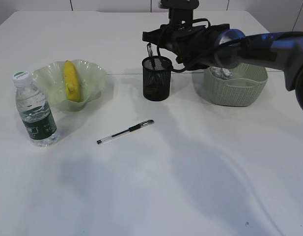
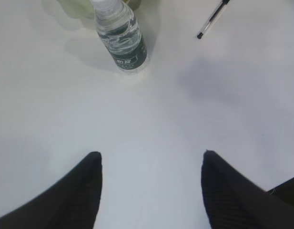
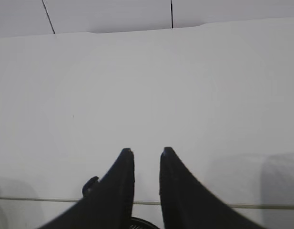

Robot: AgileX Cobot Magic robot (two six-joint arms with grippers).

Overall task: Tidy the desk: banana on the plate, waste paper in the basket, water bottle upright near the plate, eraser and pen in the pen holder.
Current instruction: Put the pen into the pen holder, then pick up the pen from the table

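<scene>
We judge the task approx. three quarters done. The yellow banana point(image 1: 71, 81) lies already in the pale green wavy-rimmed plate point(image 1: 95, 78). The clear plastic water bottle with white cap point(image 1: 35, 110) stands upright just beside that plate, on its left-front side. In the light green woven basket point(image 1: 237, 86) we see something crumpled and whitish, prob. the waste paper point(image 1: 221, 73), but the arm hides a part of it.

The right gripper point(image 1: 150, 50) hovers just above the black mesh pen holder point(image 1: 156, 77). In the right wrist view its fingers point(image 3: 123, 167) stand a little apart with a narrow gap, and nothing is visible between them. The eraser we cannot find anywhere on the surface point(image 1: 190, 167); maybe it is inside the holder, we cannot confirm, the mesh is too dark.

What is left: the black-and-clear ballpoint pen point(image 1: 125, 132) lies on the surface, in front of the holder and well apart from it.

The left gripper point(image 2: 151, 160) hangs over bare surface near the bottle, fingers wide apart, holding nothing.
</scene>
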